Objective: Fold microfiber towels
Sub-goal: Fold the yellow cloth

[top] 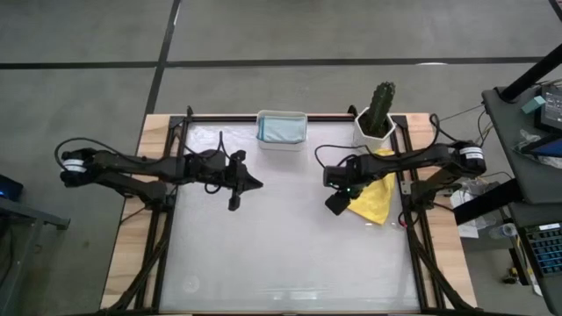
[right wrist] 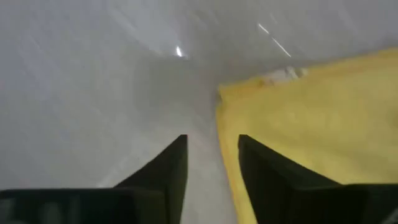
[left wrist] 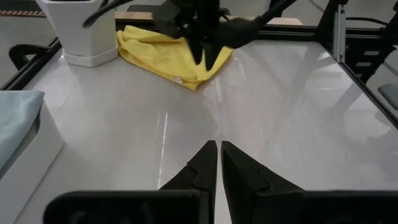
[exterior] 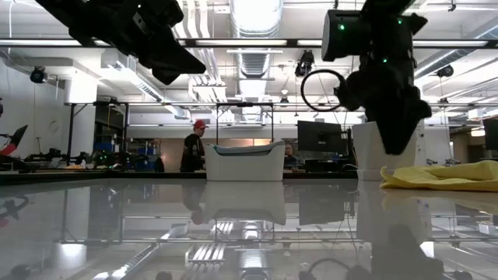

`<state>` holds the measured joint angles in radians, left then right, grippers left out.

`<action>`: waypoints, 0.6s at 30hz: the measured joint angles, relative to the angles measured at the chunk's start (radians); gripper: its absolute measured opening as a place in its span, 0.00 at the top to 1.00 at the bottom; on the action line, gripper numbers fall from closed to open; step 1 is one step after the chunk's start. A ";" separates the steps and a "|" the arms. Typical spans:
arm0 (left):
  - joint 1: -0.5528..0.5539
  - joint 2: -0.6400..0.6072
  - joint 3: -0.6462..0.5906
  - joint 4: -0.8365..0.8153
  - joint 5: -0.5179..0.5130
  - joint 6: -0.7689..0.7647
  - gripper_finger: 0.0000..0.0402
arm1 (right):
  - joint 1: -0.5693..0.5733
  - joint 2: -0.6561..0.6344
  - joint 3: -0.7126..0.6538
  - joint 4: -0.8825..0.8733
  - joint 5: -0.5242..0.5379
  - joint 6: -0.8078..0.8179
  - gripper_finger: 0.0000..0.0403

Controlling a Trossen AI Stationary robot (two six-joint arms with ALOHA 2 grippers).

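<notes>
White table (top: 263,246): yellow towel (top: 373,200) crumpled; right claw (right wrist: 211,163) parted, empty, above its edge.

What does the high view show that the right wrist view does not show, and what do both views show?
Only the high view shows the white tub holding a pale blue-grey towel, the potted cactus and the left gripper, shut over bare table. Only the right wrist view shows the gap between the right gripper's fingers, with nothing in it, and the towel's small label. Both show the yellow towel lying on the table beside the right gripper.
</notes>
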<state>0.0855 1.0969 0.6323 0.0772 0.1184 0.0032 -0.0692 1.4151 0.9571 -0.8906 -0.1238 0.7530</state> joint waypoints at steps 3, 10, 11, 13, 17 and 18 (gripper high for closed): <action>-0.010 0.000 0.000 0.001 0.000 0.000 0.98 | 0.000 0.000 -0.036 0.091 0.018 0.038 0.61; -0.022 0.000 0.000 0.016 0.000 0.000 0.98 | -0.001 0.001 -0.076 0.131 0.082 0.109 0.51; -0.022 0.000 0.000 0.016 0.000 0.000 0.98 | -0.001 0.001 -0.085 0.144 0.082 0.117 0.51; -0.022 0.000 0.000 0.017 0.000 0.000 0.98 | 0.000 0.001 -0.101 0.183 0.082 0.124 0.52; -0.022 0.000 0.000 0.017 0.000 0.001 0.98 | -0.001 0.001 -0.118 0.202 0.102 0.146 0.54; -0.022 0.000 0.000 0.017 0.000 0.001 0.98 | -0.001 0.001 -0.119 0.202 0.106 0.146 0.55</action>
<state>0.0631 1.0969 0.6323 0.0944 0.1184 0.0043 -0.0700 1.4162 0.8380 -0.6884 -0.0180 0.8992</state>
